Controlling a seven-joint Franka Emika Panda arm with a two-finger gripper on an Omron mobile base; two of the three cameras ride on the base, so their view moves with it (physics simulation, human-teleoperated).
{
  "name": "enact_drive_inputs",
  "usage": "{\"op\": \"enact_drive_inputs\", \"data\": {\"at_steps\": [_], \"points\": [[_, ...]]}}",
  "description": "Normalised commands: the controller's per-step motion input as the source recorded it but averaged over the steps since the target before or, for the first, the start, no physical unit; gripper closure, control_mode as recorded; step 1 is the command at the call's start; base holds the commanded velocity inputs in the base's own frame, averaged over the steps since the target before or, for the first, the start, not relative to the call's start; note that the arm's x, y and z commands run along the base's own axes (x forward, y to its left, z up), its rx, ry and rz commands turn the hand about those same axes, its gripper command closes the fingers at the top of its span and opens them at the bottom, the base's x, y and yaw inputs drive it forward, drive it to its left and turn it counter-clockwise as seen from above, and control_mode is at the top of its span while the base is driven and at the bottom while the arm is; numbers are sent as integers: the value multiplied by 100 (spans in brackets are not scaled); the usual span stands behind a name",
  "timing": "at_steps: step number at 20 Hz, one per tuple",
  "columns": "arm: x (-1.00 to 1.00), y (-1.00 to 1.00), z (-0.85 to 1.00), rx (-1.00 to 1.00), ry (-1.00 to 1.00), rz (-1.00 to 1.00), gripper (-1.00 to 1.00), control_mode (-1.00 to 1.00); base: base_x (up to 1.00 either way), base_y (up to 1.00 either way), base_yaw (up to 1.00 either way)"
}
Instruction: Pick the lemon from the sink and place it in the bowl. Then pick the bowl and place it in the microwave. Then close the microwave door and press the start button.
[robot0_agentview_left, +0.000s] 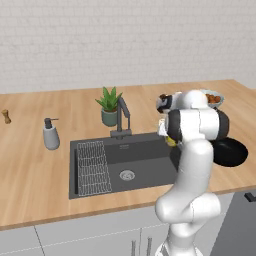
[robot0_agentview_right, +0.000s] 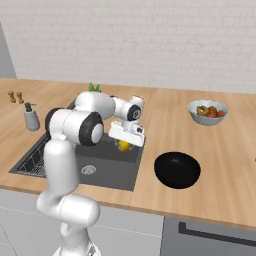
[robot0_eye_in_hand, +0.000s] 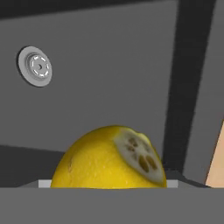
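The yellow lemon (robot0_agentview_right: 124, 145) hangs just under my hand at the right end of the dark sink (robot0_agentview_right: 115, 167), above the basin floor. My gripper (robot0_agentview_right: 125, 142) is shut on the lemon, whose cut end faces right in the hand view. The lemon (robot0_eye_in_hand: 109, 159) sits close to the hand camera, with the round drain (robot0_eye_in_hand: 36, 65) far below at the upper left. From the left base view the lemon (robot0_agentview_left: 171, 141) peeks out beside my forearm. The black bowl (robot0_agentview_right: 177, 170) sits upright on the wooden counter right of the sink (robot0_agentview_left: 145, 160). The microwave is out of view.
The faucet (robot0_agentview_left: 122, 117) and a potted plant (robot0_agentview_left: 110, 106) stand behind the basin. A wire rack (robot0_agentview_left: 93, 167) lies in its left part. A soap dispenser (robot0_agentview_left: 50, 134) is on the left, and a pale bowl of fruit (robot0_agentview_right: 208, 112) at the back right.
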Motion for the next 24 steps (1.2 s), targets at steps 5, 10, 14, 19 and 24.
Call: {"op": "enact_drive_inputs", "data": {"at_steps": [5,10,14,19,24], "points": [[-45,-87,53,0,-6,-9,100,-100,0,0,0],[-52,-93,48,0,-7,-11,100,-100,0,0,0],[-28,-87,30,0,0,-12,100,-100,0,0,0],[-1,-90,1,3,0,-11,100,-100,0,0,0],[5,-83,-16,6,4,-5,100,-100,0,0,0]]}}
